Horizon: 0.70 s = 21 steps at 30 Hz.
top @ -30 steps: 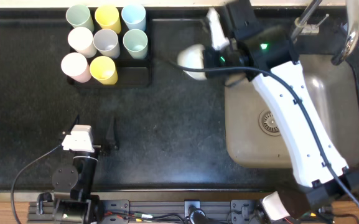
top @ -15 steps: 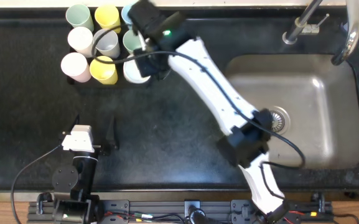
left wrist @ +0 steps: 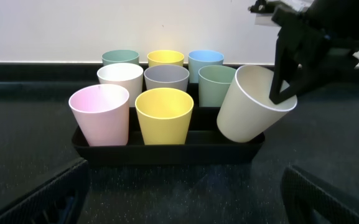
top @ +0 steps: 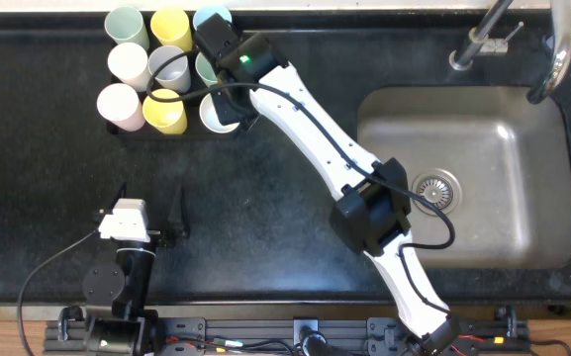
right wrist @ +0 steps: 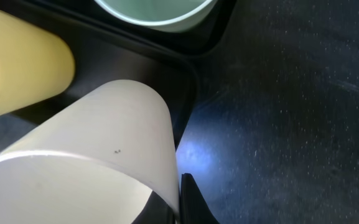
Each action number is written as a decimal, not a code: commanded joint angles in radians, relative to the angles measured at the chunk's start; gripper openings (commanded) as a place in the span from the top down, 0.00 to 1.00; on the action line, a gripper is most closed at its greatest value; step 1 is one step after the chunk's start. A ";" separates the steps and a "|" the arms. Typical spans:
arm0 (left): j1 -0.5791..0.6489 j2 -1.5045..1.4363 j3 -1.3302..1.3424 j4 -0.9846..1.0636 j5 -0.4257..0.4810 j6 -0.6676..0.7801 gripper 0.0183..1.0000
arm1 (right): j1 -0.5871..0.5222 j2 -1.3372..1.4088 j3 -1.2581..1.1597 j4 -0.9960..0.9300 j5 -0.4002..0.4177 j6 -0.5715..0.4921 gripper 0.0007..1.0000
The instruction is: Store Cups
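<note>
We find the tray (left wrist: 167,151) packed: eight upright cups (left wrist: 163,115) fill every slot but its front right one, where the tilted white cup (left wrist: 251,106) and the right gripper (left wrist: 283,87) block entry. The right arm (top: 315,138) bars the counter (top: 57,198) right of the tray. In front of the tray, the counter lies open down to the left gripper (top: 150,193).

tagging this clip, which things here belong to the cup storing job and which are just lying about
Job: white cup, tilted in the right gripper; black tray; eight cups stored in it.
Lying about: sink; faucet; left gripper, open and idle.
</note>
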 commanded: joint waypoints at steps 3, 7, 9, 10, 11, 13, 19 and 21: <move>0.005 -0.006 -0.001 -0.003 0.013 0.018 0.00 | 0.009 0.018 0.035 0.010 0.038 0.014 0.96; 0.005 -0.006 -0.001 -0.003 0.013 0.018 0.00 | 0.009 0.023 0.035 0.010 0.042 0.013 0.95; 0.005 -0.006 -0.001 -0.003 0.013 0.018 0.00 | 0.009 0.027 0.035 0.010 0.042 0.013 0.93; 0.005 -0.006 -0.001 -0.003 0.013 0.018 0.00 | 0.009 0.029 0.035 0.010 0.042 0.013 0.91; 0.005 -0.006 -0.001 -0.003 0.013 0.018 0.00 | 0.009 0.030 0.035 0.010 0.042 0.013 0.89; 0.005 -0.006 -0.001 -0.003 0.013 0.018 0.00 | 0.009 0.030 0.035 0.013 0.041 0.013 0.86; 0.005 -0.006 -0.001 -0.003 0.013 0.018 0.00 | 0.009 0.030 0.035 0.021 0.037 0.013 0.82; 0.005 -0.006 -0.001 -0.003 0.013 0.018 0.00 | 0.009 0.030 0.035 0.021 0.037 0.013 0.80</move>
